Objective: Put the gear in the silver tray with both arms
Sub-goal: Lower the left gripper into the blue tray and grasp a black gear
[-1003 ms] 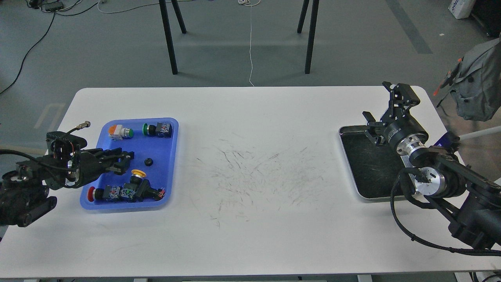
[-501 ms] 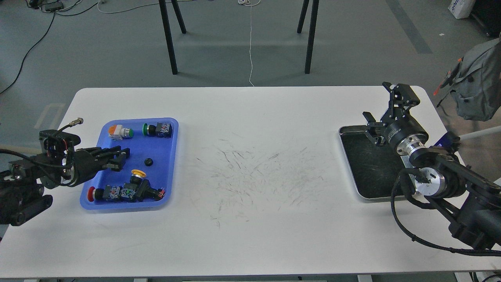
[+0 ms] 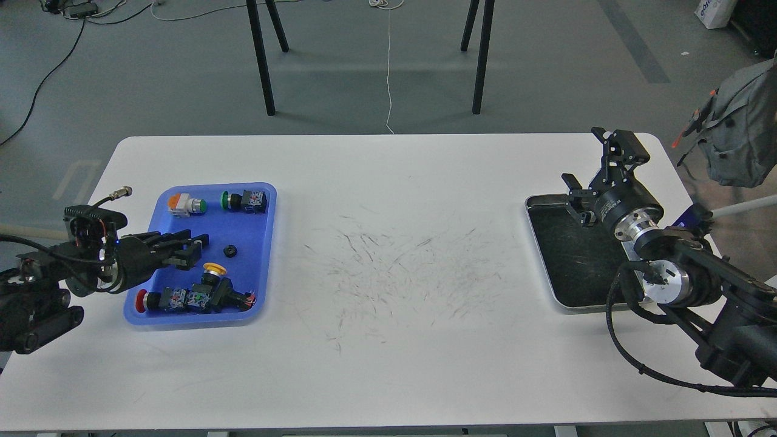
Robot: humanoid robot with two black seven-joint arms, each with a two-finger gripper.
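head view | gear [image 3: 229,250] just right of released left claw [image 3: 194,248] | right claw [image 3: 598,159] released

silver tray [image 3: 542,260]: shiny metal rim; dark, scratched matt bottom
blue tray [image 3: 262,255]: smooth plastic (slightly glossy)
table [image 3: 388,182]: white, matt; scuffed with dark marks mid-surface
arms' joint rings [image 3: 637,226]: polished metal

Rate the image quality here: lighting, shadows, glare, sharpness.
Head view: even, soft light; the table reads bright without blown-out glare; faint shadows sit under the blue tray and silver tray. Focus is sharp on the gear. The dark left gripper and right gripper lose detail against black parts.
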